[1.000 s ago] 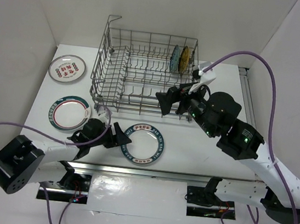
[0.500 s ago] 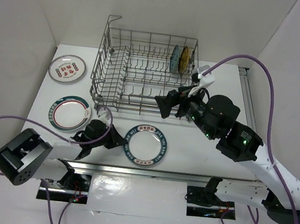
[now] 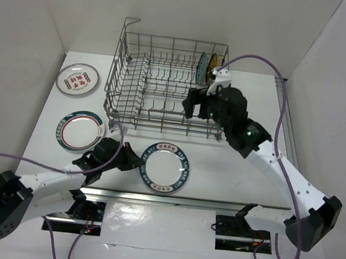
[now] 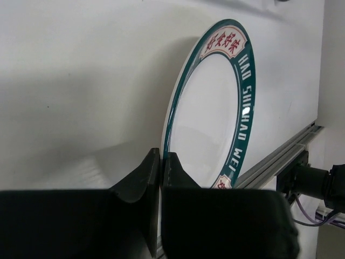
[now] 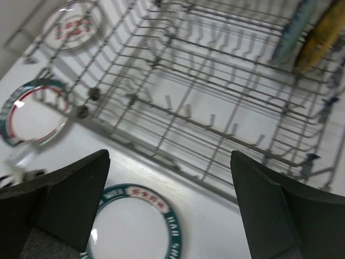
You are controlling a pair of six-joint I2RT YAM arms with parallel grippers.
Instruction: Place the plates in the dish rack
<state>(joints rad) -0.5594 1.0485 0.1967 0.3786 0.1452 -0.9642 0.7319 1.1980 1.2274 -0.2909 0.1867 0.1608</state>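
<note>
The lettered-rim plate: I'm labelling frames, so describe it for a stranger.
Find the grey wire dish rack. Just before its near side lies a white plate, the left end effector at its rim. Only its dark rim bears lettering.

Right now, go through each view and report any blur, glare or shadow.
Top external: even light, rack crisp. Left wrist: a small glare spot on the lettered plate's rim, soft shadow on the table beside it, left claw a dark silhouette. Right wrist: soft throughout, the racked yellow plate smeared, right claw with black, unfocused fingers.
</note>
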